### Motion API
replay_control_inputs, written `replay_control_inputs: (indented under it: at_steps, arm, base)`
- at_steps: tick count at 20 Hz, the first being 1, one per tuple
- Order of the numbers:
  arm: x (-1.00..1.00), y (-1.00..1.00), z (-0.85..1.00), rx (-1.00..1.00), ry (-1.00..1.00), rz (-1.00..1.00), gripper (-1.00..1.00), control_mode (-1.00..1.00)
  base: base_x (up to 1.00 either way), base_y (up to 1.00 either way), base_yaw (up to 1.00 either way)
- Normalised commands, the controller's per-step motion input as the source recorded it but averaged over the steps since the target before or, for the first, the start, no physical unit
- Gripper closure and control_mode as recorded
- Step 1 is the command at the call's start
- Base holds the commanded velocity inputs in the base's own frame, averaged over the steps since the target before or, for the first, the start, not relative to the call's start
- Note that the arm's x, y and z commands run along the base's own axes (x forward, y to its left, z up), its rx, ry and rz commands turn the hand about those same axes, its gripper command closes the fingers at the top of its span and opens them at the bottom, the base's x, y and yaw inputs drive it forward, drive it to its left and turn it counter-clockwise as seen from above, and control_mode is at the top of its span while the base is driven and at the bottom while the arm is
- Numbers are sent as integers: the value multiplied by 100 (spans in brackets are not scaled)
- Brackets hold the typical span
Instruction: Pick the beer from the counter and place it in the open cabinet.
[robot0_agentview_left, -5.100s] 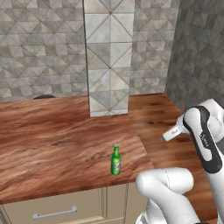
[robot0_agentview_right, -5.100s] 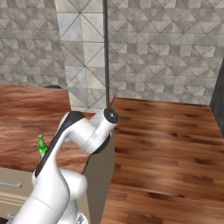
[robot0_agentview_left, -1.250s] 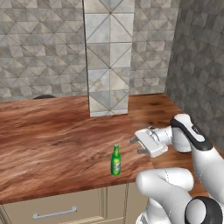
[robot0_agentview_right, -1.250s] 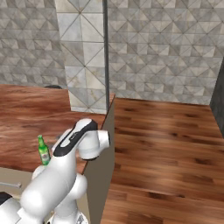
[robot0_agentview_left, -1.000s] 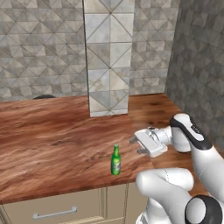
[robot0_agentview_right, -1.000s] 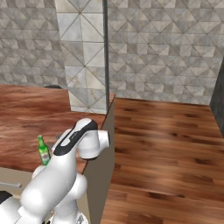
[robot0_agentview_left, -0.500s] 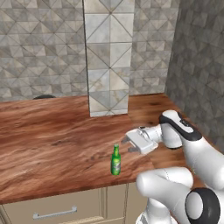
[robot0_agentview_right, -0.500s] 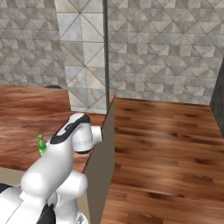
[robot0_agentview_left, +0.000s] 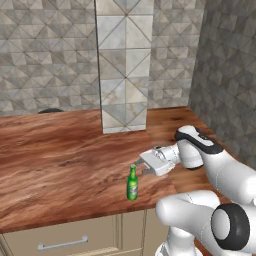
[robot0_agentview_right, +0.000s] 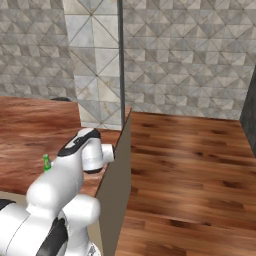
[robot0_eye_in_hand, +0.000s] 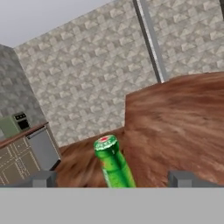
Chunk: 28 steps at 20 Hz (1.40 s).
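Beer (robot0_agentview_left: 132, 184): upright on the counter (robot0_agentview_left: 60, 155), near its front edge.
Gripper (robot0_agentview_left: 141, 165): fingers spread, level with the neck.
Approach: advance until the neck sits centred between fingertips, then close.

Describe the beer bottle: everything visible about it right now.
The beer is a small green glass bottle with a slim neck, a green cap and a label band. It stands upright on the reddish-brown wood-grain counter, near its front edge. The open gripper sits level with its neck, one fingertip on each side, not touching in the hand view.
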Motion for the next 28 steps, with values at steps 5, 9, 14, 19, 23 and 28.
replay_control_inputs:
  at_steps: [5,9,14,19,23,28]
  arm:
    - [-30,16,-16,0,1,-6,-100,-100]
    - [-40,4,-14,0,0,-6,-100,-100]
    - [-40,2,-11,0,0,-6,-100,-100]
    - [-16,32,-4,0,0,-4,-100,-100]
    - [20,26,0,-2,1,-10,-100,-100]
    - [0,27,-10,0,1,-7,-100,-100]
  base:
    - [0,0,0]
    - [0,0,0]
    - [0,0,0]
    - [0,0,0]
    - [0,0,0]
    - [0,0,0]
